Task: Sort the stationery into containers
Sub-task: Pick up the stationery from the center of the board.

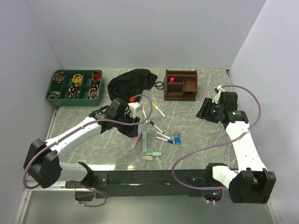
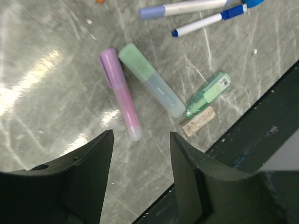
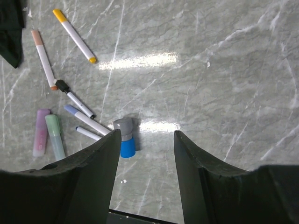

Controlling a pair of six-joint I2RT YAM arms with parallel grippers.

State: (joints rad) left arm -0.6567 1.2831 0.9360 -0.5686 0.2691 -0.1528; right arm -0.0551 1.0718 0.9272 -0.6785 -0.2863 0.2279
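Stationery lies loose on the marble table: a pink highlighter (image 2: 120,95) beside a green highlighter (image 2: 150,78), a small green piece (image 2: 209,92), a small eraser (image 2: 198,127) and two pens (image 2: 184,7). My left gripper (image 2: 141,136) is open and empty, well above the table near the pink highlighter's end; it also shows in the top view (image 1: 132,125). My right gripper (image 3: 147,134) is open and empty, above the table right of a blue-capped piece (image 3: 125,139). The brown organiser (image 1: 180,85) stands at the back, the green tray (image 1: 50,91) at the back left.
A black cloth (image 1: 131,81) lies between the tray and the organiser. A yellow-capped marker (image 3: 74,36) and a pink-capped marker (image 3: 44,58) lie farther back. The tray's compartments hold coiled items. A black frame bar (image 1: 154,177) runs along the table's near edge.
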